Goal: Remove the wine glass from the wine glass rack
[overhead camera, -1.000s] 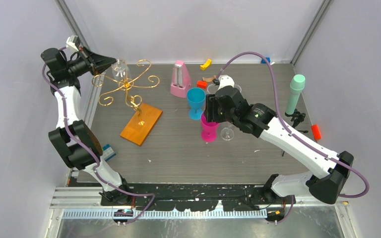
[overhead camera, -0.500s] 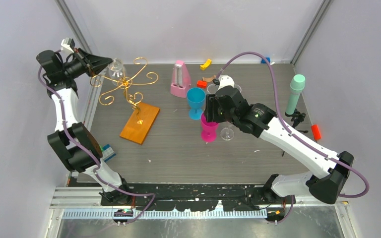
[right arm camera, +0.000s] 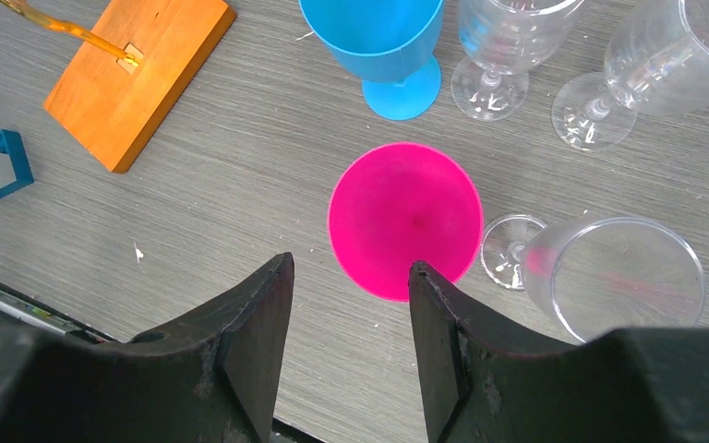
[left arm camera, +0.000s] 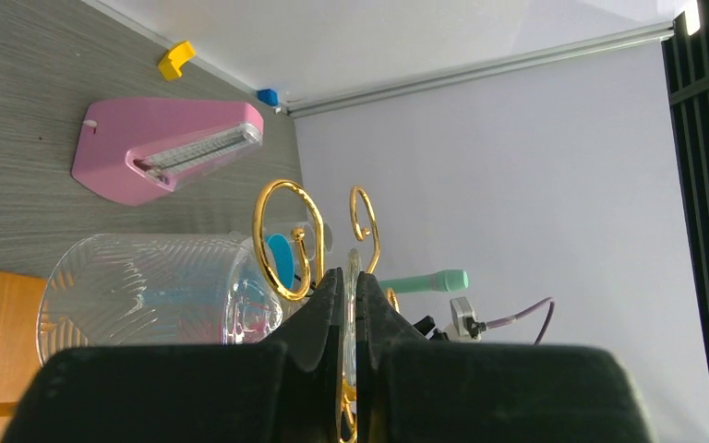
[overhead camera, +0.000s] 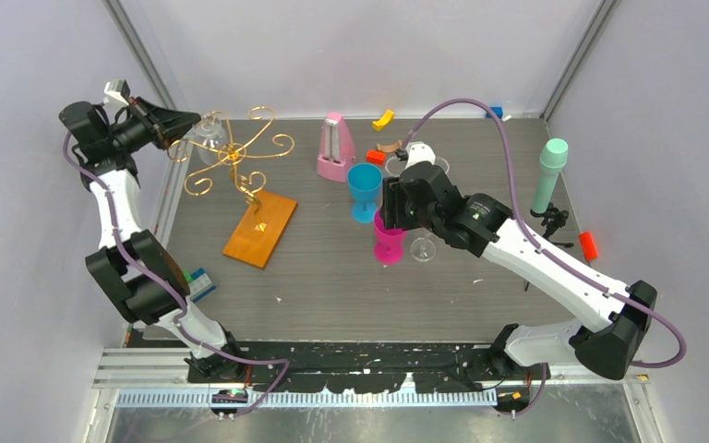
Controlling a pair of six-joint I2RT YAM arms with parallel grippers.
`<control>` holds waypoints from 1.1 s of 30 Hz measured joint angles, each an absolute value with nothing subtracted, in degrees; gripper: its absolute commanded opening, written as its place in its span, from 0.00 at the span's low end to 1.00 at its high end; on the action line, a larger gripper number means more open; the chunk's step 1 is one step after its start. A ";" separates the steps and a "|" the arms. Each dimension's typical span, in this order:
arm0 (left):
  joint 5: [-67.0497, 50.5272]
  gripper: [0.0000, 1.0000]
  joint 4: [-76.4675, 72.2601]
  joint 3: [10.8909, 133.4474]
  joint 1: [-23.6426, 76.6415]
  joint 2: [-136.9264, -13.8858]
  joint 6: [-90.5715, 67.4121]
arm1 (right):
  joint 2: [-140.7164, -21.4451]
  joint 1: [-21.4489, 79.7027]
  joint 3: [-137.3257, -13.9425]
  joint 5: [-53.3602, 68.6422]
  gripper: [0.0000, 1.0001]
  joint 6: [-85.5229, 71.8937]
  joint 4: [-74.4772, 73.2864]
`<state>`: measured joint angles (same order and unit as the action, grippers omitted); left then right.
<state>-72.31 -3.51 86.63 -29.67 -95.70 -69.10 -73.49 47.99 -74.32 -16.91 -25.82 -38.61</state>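
Left gripper (left arm camera: 349, 279): raised at the far left corner of the table (overhead camera: 332, 286); jaws clenched, with a thin clear edge of the wine glass (left arm camera: 148, 288) pinched between them; the bowl hangs upside down just below the fingers.

Wine glass rack (overhead camera: 233, 155): gold wire scrolls spread from a central post; its orange-brown base (overhead camera: 260, 231) rests on the table.

The wine glass sits among the rack's left-hand scrolls, one gold curl directly beside the bowl; whether glass and wire touch cannot be told.

Right gripper (right arm camera: 349, 277): mid-table, well apart from the rack; jaws released and spread, holding nothing, poised above the pink goblet (right arm camera: 404, 217); a blue goblet (right arm camera: 383, 37) stands just beyond it.

Pink metronome (overhead camera: 335, 148): at the far edge, near the rack.
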 measured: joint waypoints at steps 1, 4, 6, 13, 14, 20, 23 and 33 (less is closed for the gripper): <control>-72.29 0.00 -3.51 86.39 -30.04 -95.53 -69.10 | -73.49 47.99 -74.32 -16.91 0.54 -25.82 -38.59; -72.03 0.00 -3.49 85.89 -31.05 -95.07 -69.17 | -73.49 47.99 -74.32 -16.91 0.54 -25.82 -38.57; -71.57 0.00 -3.33 85.62 -31.75 -94.63 -69.19 | -73.49 47.99 -74.32 -16.91 0.54 -25.82 -38.57; -69.69 0.00 -2.85 85.30 -34.26 -92.97 -70.04 | -73.49 47.99 -74.32 -16.91 0.54 -25.80 -38.52; -69.45 0.00 -2.87 85.30 -34.41 -92.88 -70.11 | -73.49 47.99 -74.32 -16.91 0.54 -25.78 -38.54; -66.96 0.00 -2.90 85.34 -34.72 -92.86 -71.70 | -73.47 47.99 -74.32 -16.88 0.54 -25.78 -38.52; -65.78 0.00 -2.74 86.17 -34.72 -93.19 -72.86 | -73.45 47.99 -74.32 -16.88 0.54 -25.78 -38.52; -61.60 0.00 -3.25 93.03 -34.79 -94.91 -77.10 | -72.58 47.99 -74.32 -16.69 0.54 -25.80 -37.71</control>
<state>-61.60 -3.25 93.03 -34.79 -94.91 -77.10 -72.58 47.99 -74.32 -16.69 -25.80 -37.71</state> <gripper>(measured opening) 0.032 0.544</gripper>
